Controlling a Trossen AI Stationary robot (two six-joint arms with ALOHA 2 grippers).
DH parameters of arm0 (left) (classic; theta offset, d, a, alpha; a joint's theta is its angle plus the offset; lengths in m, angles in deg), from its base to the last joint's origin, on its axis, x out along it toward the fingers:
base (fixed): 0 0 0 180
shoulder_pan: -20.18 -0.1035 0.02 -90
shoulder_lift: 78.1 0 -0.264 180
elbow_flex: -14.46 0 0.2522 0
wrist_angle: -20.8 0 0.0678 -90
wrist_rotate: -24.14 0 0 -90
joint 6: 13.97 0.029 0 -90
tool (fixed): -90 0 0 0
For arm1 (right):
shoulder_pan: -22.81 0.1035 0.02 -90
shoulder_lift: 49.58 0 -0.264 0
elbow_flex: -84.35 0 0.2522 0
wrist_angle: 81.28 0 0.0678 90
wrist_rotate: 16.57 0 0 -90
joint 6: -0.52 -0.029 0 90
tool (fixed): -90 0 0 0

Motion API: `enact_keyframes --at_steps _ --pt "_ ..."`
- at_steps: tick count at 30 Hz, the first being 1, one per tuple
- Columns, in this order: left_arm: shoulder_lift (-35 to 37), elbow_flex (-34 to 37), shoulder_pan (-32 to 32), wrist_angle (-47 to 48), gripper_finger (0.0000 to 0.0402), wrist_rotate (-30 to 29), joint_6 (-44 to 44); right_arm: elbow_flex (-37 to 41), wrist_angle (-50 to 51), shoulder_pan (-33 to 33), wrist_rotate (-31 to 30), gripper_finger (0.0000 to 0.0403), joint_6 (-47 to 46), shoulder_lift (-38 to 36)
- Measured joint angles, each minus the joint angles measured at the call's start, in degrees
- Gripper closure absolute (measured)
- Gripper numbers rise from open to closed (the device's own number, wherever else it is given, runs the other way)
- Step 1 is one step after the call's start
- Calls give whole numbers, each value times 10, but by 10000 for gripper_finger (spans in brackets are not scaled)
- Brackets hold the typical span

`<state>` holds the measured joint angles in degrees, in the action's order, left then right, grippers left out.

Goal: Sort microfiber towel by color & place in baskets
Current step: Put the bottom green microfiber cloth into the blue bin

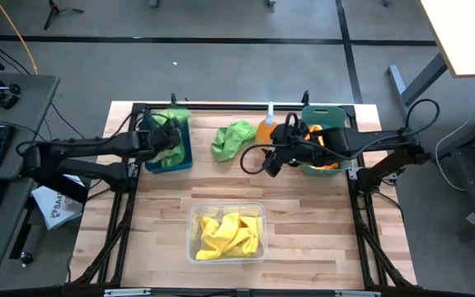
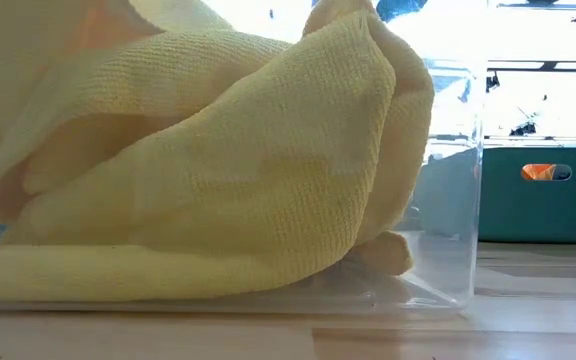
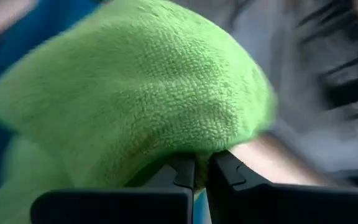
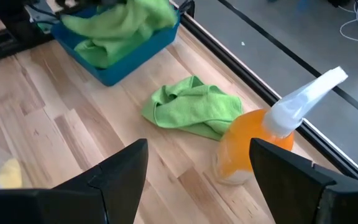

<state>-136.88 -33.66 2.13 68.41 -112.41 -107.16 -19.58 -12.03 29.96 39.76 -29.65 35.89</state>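
Currently we're pinching a lime green towel (image 3: 135, 99) in the left hand (image 1: 168, 137), hanging over the dark blue basket (image 1: 183, 157). Right hand (image 4: 197, 180) is gaping empty near the last green towel (image 4: 191, 107) on the wooden desk (image 1: 303, 214). Risk: clipping the orange spray bottle (image 4: 253, 140) beside it. Grey floor surrounding the desk.

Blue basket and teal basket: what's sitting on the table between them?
A loose green towel and an orange spray bottle, seen in the high view.
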Motion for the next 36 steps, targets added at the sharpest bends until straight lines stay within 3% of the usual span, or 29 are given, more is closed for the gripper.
enact_keyframes --at_steps 5,8,11,19,23,29,33,36 --pt "34 -1 -14 -190 401 -16 187 0 2 0 4 128 2 6" --pt "56 -1 -25 -235 401 -3 281 0 3 0 4 128 5 5" --pt "81 -2 -34 -171 401 10 311 0 16 0 5 128 5 5" --pt "166 -1 -14 121 401 3 219 0 29 0 -2 128 6 4" --pt "174 -1 -11 181 401 66 239 0 29 -3 -8 128 6 4" --pt "118 -3 -11 189 401 213 332 0 25 -14 -8 128 6 4" --pt "52 -42 -12 252 401 220 407 0 25 -19 -8 128 6 4" --pt "-5 -88 -27 281 401 225 511 0 19 -19 -8 128 6 4"
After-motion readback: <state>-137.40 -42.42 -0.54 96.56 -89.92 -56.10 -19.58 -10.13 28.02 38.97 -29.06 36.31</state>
